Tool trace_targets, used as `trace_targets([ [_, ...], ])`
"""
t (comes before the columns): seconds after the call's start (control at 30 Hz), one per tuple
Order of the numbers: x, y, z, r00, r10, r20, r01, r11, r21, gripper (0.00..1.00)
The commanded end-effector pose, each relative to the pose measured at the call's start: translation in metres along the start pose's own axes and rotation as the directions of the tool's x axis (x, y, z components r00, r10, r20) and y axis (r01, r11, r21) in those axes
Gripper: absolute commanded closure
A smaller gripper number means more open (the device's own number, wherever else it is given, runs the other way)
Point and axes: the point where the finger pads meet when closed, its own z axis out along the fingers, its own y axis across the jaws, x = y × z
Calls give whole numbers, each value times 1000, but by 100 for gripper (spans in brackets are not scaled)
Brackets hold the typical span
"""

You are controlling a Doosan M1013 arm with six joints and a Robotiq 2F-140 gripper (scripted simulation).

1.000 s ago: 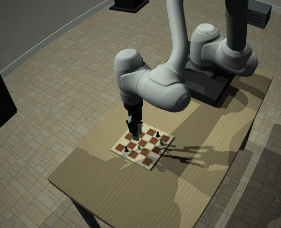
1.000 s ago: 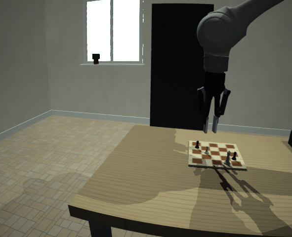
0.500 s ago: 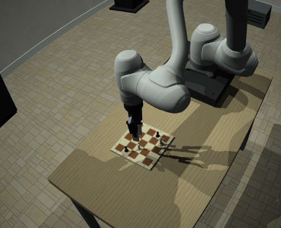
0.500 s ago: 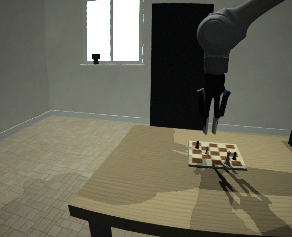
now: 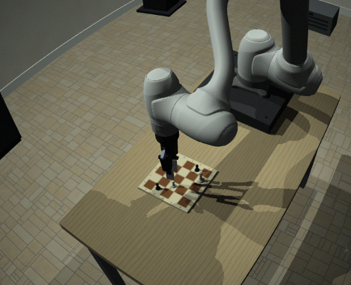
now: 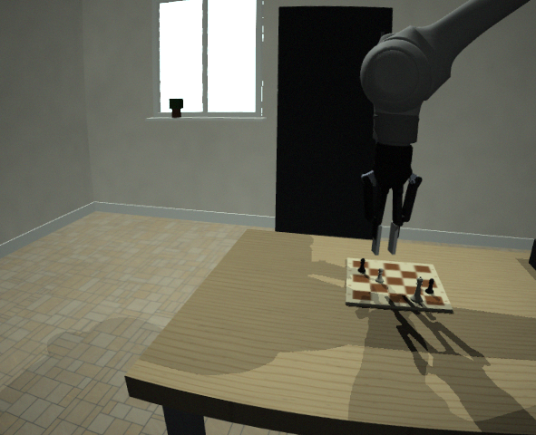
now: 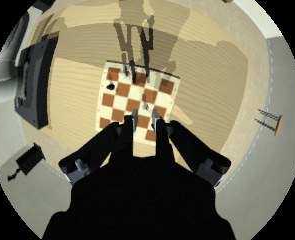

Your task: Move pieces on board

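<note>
The small chessboard (image 5: pixel 177 183) lies on the wooden table and also shows in the exterior view (image 6: pixel 395 284) and the wrist view (image 7: pixel 137 100). On it stand a black pawn (image 5: pixel 157 186), a white pawn (image 5: pixel 173 184), another black pawn (image 5: pixel 196 167) and a taller white piece (image 5: pixel 201 177). My gripper (image 6: pixel 384 246) hangs point-down above the board, over the white pawn (image 6: pixel 379 275). Its fingers are drawn close with a narrow gap and nothing between them. I cannot read the square labels.
The robot's dark base (image 5: pixel 258 107) sits on the far end of the table. The arm's elbow (image 5: pixel 193 113) hangs over the table beside the board. The arm casts long shadows across the board's right side.
</note>
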Motion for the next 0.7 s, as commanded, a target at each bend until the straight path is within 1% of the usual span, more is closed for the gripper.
trace_targets([
  [0.0,0,0,3,1000,0,0,0,1000,0,80],
  [0.4,0,0,20,1000,0,0,0,1000,0,80],
  [0.67,0,0,26,1000,0,0,0,1000,0,80],
])
